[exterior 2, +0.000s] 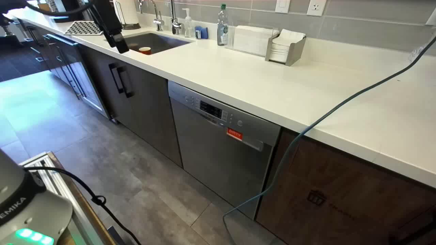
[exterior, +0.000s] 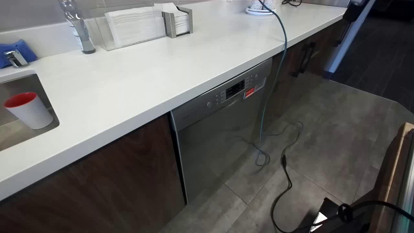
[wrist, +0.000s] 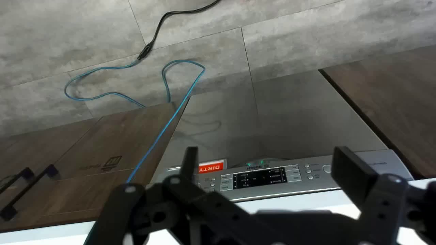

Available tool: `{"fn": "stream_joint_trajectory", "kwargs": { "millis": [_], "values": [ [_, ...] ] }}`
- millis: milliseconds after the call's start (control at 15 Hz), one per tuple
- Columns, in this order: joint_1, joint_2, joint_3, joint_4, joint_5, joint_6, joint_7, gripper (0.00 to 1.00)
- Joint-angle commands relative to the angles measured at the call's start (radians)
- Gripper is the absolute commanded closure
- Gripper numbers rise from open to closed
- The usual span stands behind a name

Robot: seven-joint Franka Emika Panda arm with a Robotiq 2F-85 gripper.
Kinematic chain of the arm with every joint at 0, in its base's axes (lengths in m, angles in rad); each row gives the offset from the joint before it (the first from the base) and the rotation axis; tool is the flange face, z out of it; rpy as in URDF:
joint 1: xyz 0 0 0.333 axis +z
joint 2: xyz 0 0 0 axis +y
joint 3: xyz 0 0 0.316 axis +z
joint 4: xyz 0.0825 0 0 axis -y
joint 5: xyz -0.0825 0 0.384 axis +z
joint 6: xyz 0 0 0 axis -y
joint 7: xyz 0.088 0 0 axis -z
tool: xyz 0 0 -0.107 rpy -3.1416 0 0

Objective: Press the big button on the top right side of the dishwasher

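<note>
The dishwasher has a grey steel front under the white counter, with a dark display. The big round button on its right side shows in both exterior views. In the wrist view the dishwasher stands upside down. There the right-side button is mostly hidden behind a finger, while the left-side round button shows by the opposite finger. My gripper is open and empty. In an exterior view its black fingers appear at the upper left, apart from the dishwasher.
The white counter overhangs the dishwasher. A blue cable hangs over its edge, beside the button end. A red DIRTY label sits below the panel. A sink, a cup and a napkin holder are nearby.
</note>
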Motion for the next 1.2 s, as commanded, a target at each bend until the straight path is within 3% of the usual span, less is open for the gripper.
{"fn": "stream_joint_trajectory", "kwargs": {
  "millis": [0, 533, 1133],
  "values": [
    [0.005, 0.002, -0.005, 0.002, -0.004, -0.003, 0.003, 0.0],
    [0.005, 0.002, -0.005, 0.002, -0.004, -0.003, 0.003, 0.0],
    [-0.108, 0.236, -0.219, 0.003, 0.091, 0.23, -0.007, 0.0]
  ]
}}
